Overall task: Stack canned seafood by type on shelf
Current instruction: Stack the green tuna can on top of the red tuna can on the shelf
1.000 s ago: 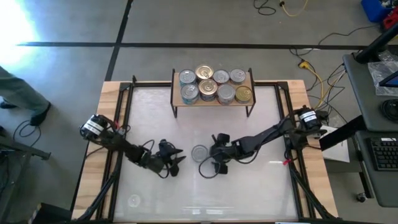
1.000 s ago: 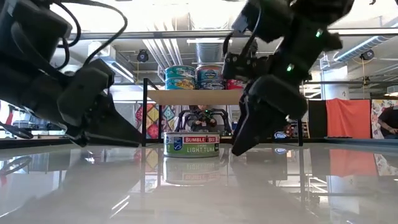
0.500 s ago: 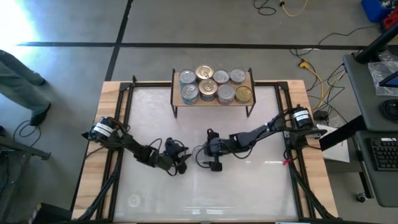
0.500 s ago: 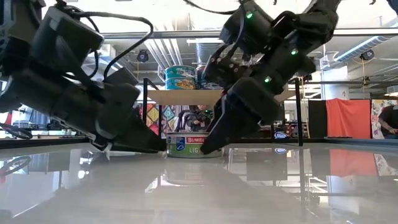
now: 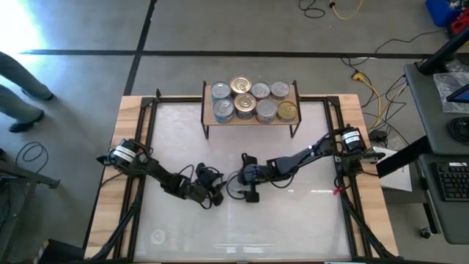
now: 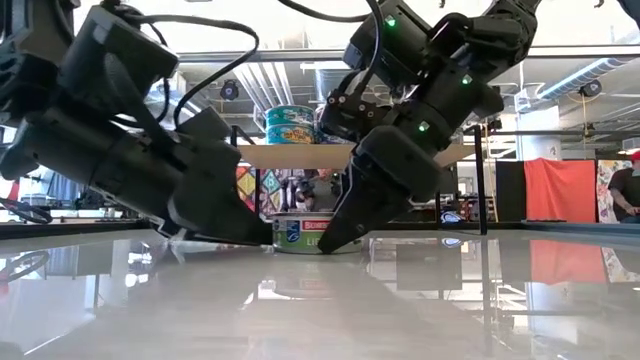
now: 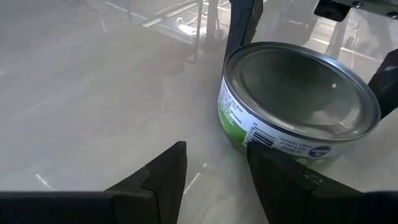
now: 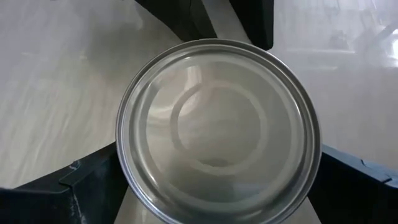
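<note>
While the tin (image 8: 217, 127) sits between wide right pincer (image 5: 239, 184) fingers — untouched, left pincer (image 5: 215, 193) narrow beside

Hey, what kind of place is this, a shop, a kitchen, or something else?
Most likely a robotics lab or workshop, not a shop. Loose cables trail over a bare concrete floor, exposed ceiling pipes show behind the table, and a keyboard sits on a desk beside it.
</note>
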Robot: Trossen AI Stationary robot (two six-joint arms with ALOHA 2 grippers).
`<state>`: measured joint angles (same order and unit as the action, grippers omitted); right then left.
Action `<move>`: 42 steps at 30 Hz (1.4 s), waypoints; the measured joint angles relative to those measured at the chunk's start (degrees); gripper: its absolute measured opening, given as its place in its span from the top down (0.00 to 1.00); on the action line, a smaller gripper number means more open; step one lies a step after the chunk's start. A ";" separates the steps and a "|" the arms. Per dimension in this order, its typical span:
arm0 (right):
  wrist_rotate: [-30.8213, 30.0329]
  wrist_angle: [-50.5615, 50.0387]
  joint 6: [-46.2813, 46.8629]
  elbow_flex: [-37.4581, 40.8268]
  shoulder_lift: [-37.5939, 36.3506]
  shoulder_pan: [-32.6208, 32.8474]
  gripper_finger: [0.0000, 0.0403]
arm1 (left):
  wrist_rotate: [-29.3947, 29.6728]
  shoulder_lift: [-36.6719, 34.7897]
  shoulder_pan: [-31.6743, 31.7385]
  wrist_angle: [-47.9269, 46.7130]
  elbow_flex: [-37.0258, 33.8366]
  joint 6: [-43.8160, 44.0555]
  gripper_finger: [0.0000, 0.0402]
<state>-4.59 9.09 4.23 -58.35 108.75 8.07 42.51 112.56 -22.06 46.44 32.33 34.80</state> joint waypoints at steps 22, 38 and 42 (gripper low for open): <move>-1.30 -35.21 -3.88 -19.69 -19.87 1.34 0.09 | -10.41 -36.08 0.61 1.34 -17.17 -18.15 0.59; -0.72 -44.57 -21.82 -22.44 -33.52 -36.04 0.09 | -41.03 -46.85 30.64 -39.61 12.41 -31.98 0.59; 4.45 -44.61 -21.85 -27.08 -30.51 -44.40 0.09 | -42.04 -42.90 34.86 -54.71 28.03 -31.92 0.59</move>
<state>-0.14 -35.51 -17.62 -85.42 78.23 -36.33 0.47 69.66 12.80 -8.27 60.36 2.87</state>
